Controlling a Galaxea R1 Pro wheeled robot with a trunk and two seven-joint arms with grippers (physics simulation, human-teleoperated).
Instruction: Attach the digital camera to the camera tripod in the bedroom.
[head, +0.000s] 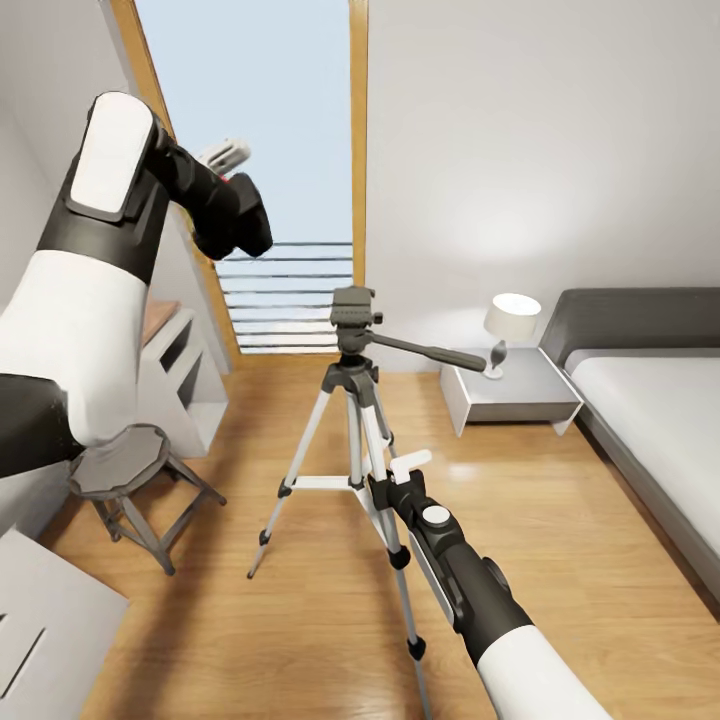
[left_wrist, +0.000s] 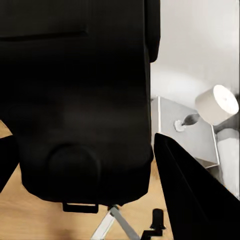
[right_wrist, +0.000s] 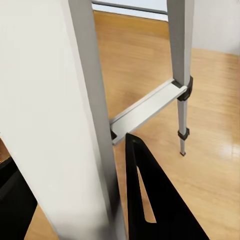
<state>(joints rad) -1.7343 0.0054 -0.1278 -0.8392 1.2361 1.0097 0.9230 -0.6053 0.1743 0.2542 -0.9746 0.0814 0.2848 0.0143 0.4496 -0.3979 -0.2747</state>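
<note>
Right claw (head: 400, 478) low at camera tripod (head: 352, 400), clamped on one silver leg. Tripod upright on wood floor (head: 560, 520), mid-room, pan handle toward nightstand (head: 520, 395) with lamp (head: 510, 320). Left claw (head: 228, 195) raised above and left of tripod head, gripping digital camera (left_wrist: 75, 100). Window (head: 250, 150) behind.

The left arm is raised high with its elbow bent, and the left gripper (head: 236, 190) is closed around the digital camera (head: 235, 215). The right arm stretches forward and low, its right gripper (head: 392, 478) against a leg of the camera tripod (head: 352, 400), fingers (right_wrist: 150, 200) set on either side of it.
</note>
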